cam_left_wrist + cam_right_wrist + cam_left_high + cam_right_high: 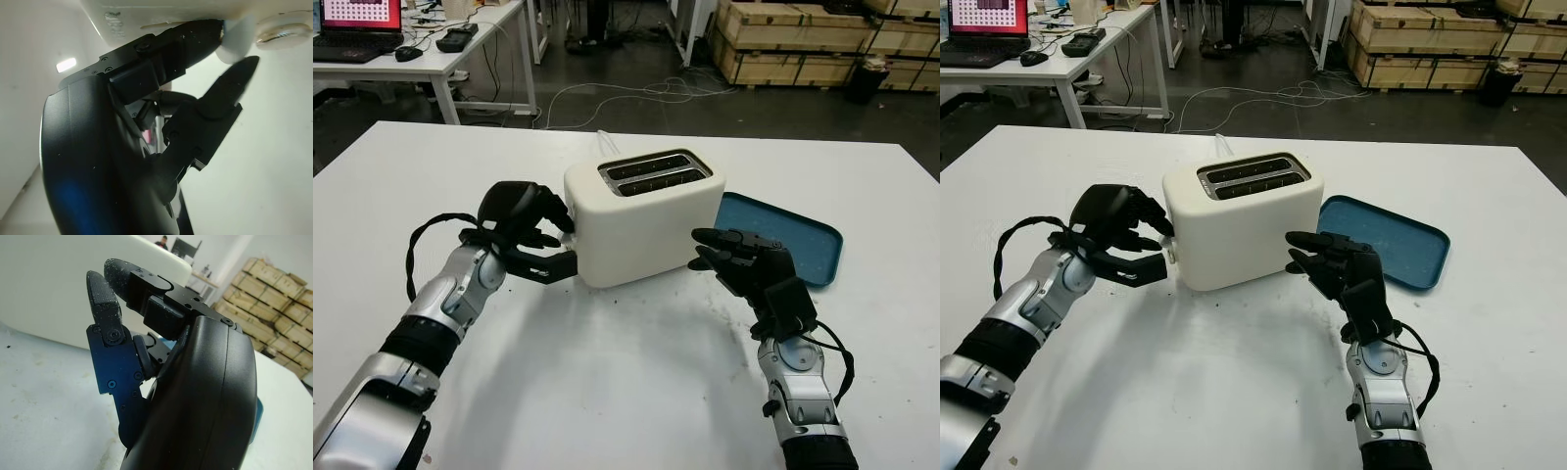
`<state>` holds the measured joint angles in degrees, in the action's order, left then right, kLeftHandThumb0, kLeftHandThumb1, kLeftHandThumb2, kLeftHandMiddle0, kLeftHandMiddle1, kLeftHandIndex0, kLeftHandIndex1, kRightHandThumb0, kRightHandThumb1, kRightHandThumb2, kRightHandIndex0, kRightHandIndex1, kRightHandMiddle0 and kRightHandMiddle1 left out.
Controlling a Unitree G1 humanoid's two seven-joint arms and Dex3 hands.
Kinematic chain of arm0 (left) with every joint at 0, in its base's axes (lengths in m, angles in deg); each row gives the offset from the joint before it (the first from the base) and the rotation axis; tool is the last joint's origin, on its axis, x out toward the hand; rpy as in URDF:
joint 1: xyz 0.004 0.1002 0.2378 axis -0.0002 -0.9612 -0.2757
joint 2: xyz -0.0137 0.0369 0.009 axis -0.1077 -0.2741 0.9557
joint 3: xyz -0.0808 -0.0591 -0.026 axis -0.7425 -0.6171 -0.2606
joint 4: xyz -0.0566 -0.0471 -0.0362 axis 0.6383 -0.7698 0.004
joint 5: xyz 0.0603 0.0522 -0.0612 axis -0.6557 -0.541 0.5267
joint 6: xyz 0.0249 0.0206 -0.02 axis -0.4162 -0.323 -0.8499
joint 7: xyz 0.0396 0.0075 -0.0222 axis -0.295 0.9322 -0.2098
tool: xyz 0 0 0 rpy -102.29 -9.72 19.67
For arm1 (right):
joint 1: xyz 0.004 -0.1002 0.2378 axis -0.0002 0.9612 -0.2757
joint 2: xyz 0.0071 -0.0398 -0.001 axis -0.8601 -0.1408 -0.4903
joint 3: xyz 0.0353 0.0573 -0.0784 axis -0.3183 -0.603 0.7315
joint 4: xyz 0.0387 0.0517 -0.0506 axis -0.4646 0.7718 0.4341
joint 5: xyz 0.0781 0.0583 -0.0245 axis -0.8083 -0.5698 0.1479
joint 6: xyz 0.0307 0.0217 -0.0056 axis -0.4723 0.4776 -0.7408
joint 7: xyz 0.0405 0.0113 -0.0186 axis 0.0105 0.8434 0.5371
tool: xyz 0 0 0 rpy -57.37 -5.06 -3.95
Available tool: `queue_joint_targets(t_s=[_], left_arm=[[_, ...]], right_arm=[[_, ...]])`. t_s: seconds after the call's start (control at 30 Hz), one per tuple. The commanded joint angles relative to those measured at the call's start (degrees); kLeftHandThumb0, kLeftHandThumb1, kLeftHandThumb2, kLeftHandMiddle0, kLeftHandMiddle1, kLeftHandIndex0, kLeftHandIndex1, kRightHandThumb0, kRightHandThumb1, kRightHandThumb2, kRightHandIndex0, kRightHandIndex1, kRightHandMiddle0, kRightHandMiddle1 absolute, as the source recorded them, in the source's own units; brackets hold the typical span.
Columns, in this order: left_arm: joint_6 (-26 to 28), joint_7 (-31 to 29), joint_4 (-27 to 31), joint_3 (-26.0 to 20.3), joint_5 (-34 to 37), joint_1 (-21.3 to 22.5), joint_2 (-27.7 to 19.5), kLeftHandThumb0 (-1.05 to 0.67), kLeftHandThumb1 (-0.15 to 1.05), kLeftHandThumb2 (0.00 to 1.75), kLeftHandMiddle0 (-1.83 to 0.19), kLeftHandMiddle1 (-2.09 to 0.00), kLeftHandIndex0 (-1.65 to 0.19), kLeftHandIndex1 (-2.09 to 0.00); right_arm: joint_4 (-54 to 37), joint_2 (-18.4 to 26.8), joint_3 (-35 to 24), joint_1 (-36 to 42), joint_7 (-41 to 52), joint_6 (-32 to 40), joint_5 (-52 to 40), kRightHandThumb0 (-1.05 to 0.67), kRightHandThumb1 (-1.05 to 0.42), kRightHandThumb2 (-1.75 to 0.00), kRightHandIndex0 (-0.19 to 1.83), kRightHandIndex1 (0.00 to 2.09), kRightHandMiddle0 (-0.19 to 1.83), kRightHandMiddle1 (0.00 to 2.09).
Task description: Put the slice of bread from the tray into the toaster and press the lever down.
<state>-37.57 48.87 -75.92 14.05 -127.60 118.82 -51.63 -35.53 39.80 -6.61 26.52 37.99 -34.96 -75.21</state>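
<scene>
White worktop (636, 392) carries a cream two-slot toaster (641, 230) at centre, with a blue tray (783, 240) just beside it on the robot's right. We cannot tell whether a slice sits in the slots; we see none on the tray. We note the left hand (524, 235) at the toaster's left end, fingers (195, 41) curled against the end wall at the white lever knob (234, 44); whether they grip it we cannot tell. We note the right hand (739, 259) mostly closed, holding nothing, just before the toaster's right front corner, near the tray.
</scene>
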Motion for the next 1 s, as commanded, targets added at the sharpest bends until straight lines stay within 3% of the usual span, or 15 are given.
queue_joint_targets(t_s=[0.0, 0.13, 0.17, 0.23, 0.3, 0.4, 0.53, 0.73, 0.97], left_arm=[[-4.1, -11.0, -2.9, 15.2, -4.5, -1.6, 14.3, -0.25, 0.72, 0.01, -0.77, -1.55, -1.34, -0.02], [-5.3, -13.8, 1.4, 14.4, -2.4, 1.7, 13.5, -0.28, 0.76, 0.02, -0.82, -1.43, -1.33, -0.01], [-4.0, -14.8, -0.2, 15.1, -3.1, 1.5, 14.2, -0.27, 0.74, 0.01, -0.84, -1.40, -1.32, -0.01], [-2.1, -13.6, -8.7, 17.7, -7.0, 1.0, 16.7, -0.23, 0.71, 0.01, -0.87, -1.28, -1.29, -0.01], [-0.8, -13.9, -15.0, 18.6, -7.7, 0.0, 19.1, -0.21, 0.69, 0.00, -1.00, -0.96, -1.31, -0.01], [-0.6, -14.5, -16.2, 18.1, -6.1, -0.9, 19.8, -0.24, 0.70, 0.01, -1.10, -0.76, -1.31, 0.00], [-1.0, -14.3, -16.5, 19.3, -7.8, -0.6, 18.5, -0.27, 0.70, 0.00, -0.97, -0.81, -1.30, -0.01], [-3.1, -11.5, -15.2, 18.6, -7.1, -2.6, 17.0, -0.24, 0.72, 0.01, -1.09, -0.83, -1.33, -0.02], [-2.4, -12.4, -14.7, 18.4, -6.5, -3.0, 17.2, -0.24, 0.73, 0.01, -1.06, -0.84, -1.33, -0.01]], right_arm=[[0.7, 0.0, -0.3, -0.3, 0.3, 1.3, -0.6, -0.48, -0.84, 0.00, 1.06, 0.73, 1.25, 0.00], [0.8, -0.3, -0.2, 0.0, 0.0, 1.1, -0.4, -0.48, -0.84, 0.00, 1.07, 0.73, 1.25, 0.00], [0.7, -0.3, -0.1, 0.1, -0.1, 1.1, -0.2, -0.48, -0.84, 0.00, 1.07, 0.73, 1.25, 0.00], [0.5, -0.1, -0.3, 0.2, -0.2, 1.1, -0.2, -0.48, -0.84, 0.00, 1.06, 0.74, 1.25, 0.00], [0.5, 0.3, -0.6, 0.3, -0.5, 1.0, 0.1, -0.47, -0.84, 0.00, 1.05, 0.74, 1.25, 0.00], [1.0, 0.4, -1.0, 0.1, -0.3, 0.9, -0.4, -0.47, -0.85, 0.00, 1.06, 0.75, 1.26, 0.00], [0.7, 0.0, -0.8, 0.2, -0.1, 1.7, -0.5, -0.48, -0.84, 0.00, 1.06, 0.77, 1.26, 0.01], [0.5, 0.0, -0.7, 0.2, -0.3, 1.9, -0.3, -0.47, -0.84, 0.00, 1.05, 0.77, 1.26, 0.00], [0.4, 0.0, -0.6, 0.2, -0.1, 1.9, -0.3, -0.47, -0.84, 0.00, 1.04, 0.77, 1.26, 0.00]])
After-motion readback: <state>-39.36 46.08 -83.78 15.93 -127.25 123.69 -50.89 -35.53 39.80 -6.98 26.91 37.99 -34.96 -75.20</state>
